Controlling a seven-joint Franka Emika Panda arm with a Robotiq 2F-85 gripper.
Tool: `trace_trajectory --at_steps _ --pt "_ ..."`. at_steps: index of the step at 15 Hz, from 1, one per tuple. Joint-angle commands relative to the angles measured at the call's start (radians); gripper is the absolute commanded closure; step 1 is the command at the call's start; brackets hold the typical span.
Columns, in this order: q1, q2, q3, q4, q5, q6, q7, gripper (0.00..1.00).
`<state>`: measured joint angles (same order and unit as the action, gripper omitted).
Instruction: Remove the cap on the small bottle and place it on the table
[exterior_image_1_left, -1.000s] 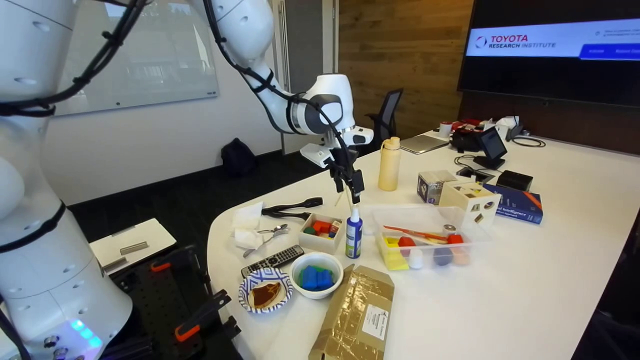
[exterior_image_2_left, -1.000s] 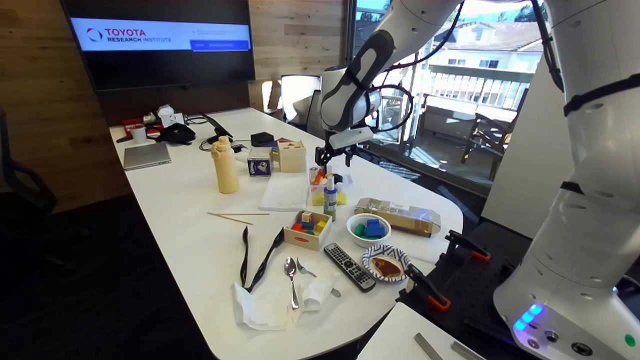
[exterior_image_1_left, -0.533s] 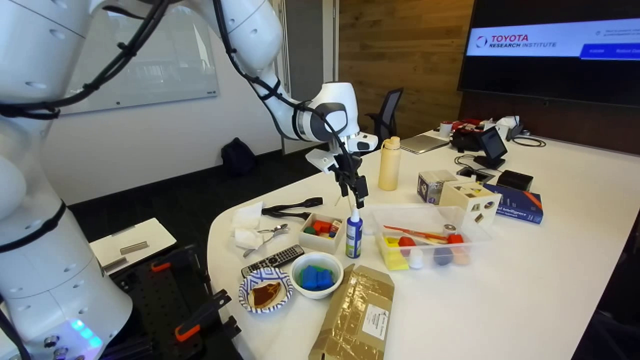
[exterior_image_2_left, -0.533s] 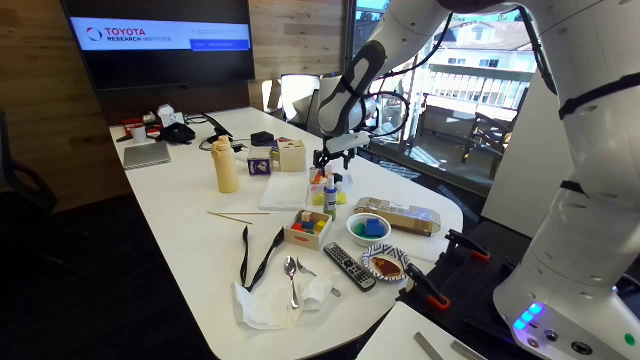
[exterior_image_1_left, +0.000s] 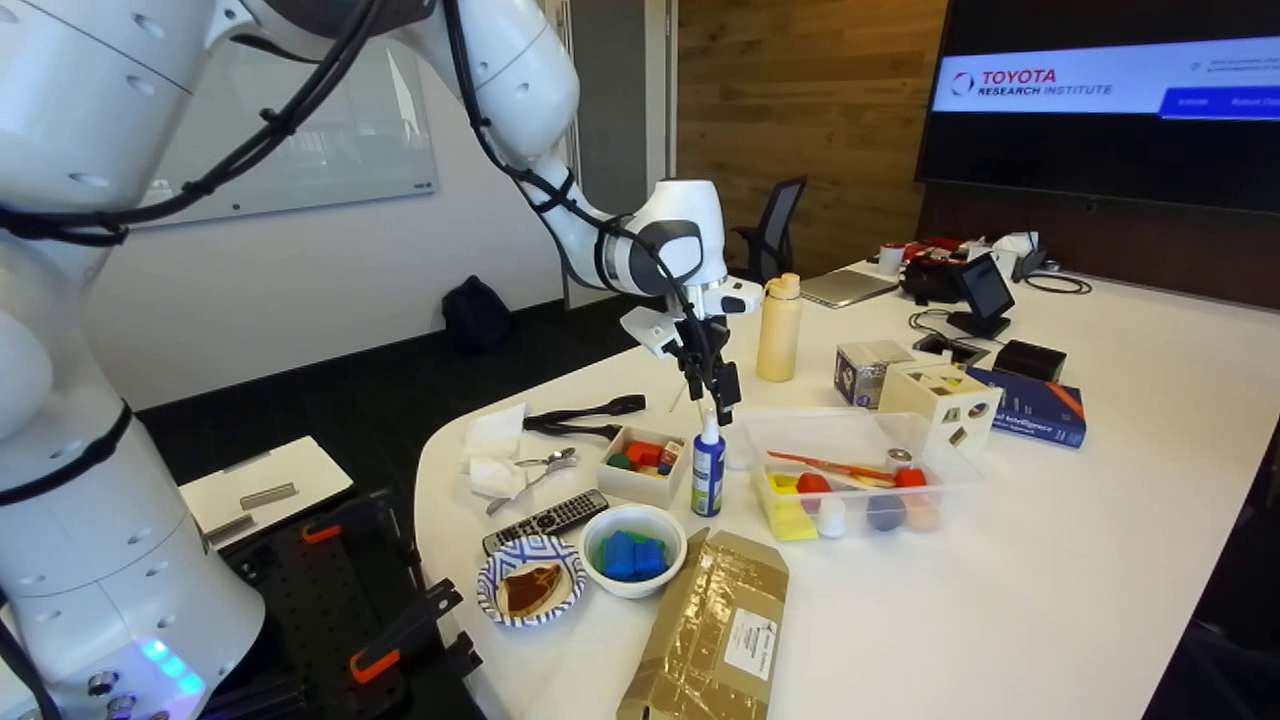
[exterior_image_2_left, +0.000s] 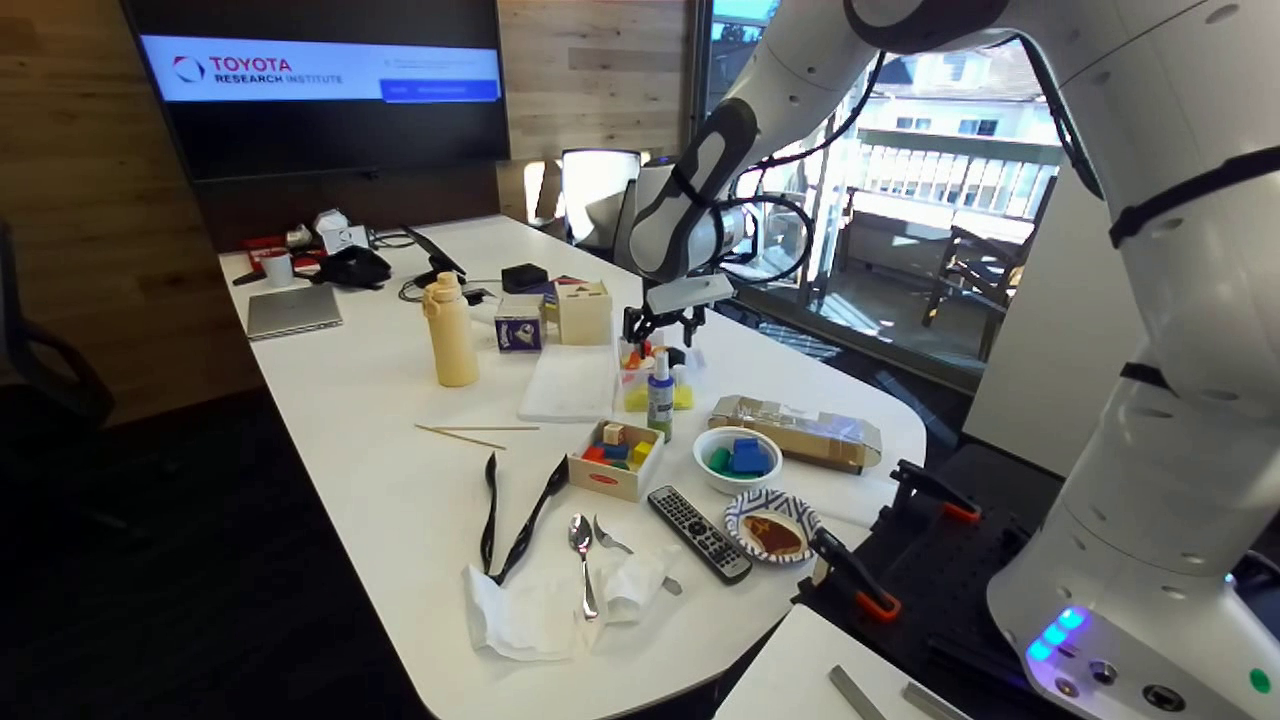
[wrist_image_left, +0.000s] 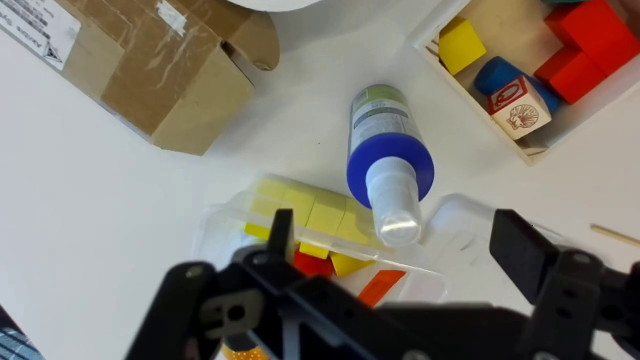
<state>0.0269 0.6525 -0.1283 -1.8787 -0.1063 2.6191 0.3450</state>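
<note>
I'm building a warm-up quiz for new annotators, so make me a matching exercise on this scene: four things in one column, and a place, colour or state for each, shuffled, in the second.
Things:
1. small bottle
2. cap
3. jaws
4. remote control

Places, colours, states:
A. open, with a gap between them
B. upright, with a blue body
C. lying beside the patterned bowl
D. pale, atop the small bottle

Right pairs: 1-B, 2-D, 3-A, 4-C
</note>
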Motion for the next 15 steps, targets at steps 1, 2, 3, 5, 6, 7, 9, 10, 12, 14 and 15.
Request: trace_trajectory --at_steps 1,2,3,5,6,7,9,10,12,14,15 --pt "0.013 0.024 -0.014 0.03 0.03 0.008 0.001 0.26" --pt "0.013 0.026 -0.014 0.033 0.033 0.008 0.001 0.26" --pt "0.013 0.029 -0.014 0.034 0.035 0.008 0.001 0.31" --pt "0.014 0.033 -0.015 0.037 0.037 0.009 0.003 0.47" --pt "0.014 0.036 -0.015 0.039 0.037 0.008 0.003 0.54" --pt "0.015 0.039 -0.016 0.041 0.037 0.008 0.003 0.63" --pt "0.016 0.044 -0.017 0.044 0.036 0.008 0.004 0.77" --pt "0.017 0.046 -0.017 0.045 0.036 0.008 0.005 0.85" --pt "0.017 0.049 -0.017 0.047 0.037 0.007 0.004 0.97" --pt "0.017 0.043 -0.017 0.047 0.035 0.004 0.001 0.94" --pt "0.016 0.039 -0.015 0.046 0.036 0.003 -0.002 0.94"
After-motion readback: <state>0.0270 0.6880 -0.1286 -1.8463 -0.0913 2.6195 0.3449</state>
